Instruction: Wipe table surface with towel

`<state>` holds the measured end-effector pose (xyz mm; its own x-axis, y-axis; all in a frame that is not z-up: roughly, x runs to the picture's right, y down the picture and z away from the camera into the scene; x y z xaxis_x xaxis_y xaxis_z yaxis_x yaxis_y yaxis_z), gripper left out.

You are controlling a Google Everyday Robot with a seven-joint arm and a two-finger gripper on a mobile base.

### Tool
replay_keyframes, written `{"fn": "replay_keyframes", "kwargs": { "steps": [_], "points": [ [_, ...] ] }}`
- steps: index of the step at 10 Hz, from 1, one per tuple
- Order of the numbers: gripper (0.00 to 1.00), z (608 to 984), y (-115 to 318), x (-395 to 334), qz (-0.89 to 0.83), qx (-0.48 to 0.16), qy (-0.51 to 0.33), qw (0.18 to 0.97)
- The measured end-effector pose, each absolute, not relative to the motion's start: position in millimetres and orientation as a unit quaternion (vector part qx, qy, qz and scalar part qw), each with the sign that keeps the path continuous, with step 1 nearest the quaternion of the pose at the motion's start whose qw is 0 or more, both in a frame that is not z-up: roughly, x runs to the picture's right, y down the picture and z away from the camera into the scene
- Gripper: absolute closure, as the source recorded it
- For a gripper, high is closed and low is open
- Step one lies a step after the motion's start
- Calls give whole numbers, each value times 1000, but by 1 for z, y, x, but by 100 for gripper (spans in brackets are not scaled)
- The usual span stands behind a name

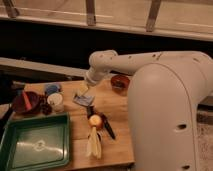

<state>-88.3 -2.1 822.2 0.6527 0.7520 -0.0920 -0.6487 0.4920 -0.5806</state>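
Note:
A small grey-blue towel (82, 99) lies crumpled on the wooden table (119, 107), near its middle. My white arm reaches in from the right and bends down over the table. My gripper (83, 90) hangs at the arm's end, right above the towel and well clear of it. The arm hides part of the table's far side.
A green tray (35, 145) sits at the front left. A red bowl (26, 101), a blue cup (51, 89) and a white cup (56, 102) stand left of the towel. A brown bowl (120, 82) is behind it. An orange (95, 120), a banana (93, 144) and a black utensil (108, 128) lie in front.

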Motion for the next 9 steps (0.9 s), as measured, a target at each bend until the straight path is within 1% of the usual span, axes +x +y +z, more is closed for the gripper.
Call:
{"fn": "replay_keyframes", "kwargs": {
  "steps": [2, 3, 6, 9],
  "points": [
    [22, 844, 9, -101, 406, -301, -89, 858],
    [22, 859, 7, -116, 396, -303, -94, 862],
    [22, 884, 3, -133, 386, -310, -106, 862],
    [22, 907, 18, -141, 392, -328, -121, 851]
  ]
}}
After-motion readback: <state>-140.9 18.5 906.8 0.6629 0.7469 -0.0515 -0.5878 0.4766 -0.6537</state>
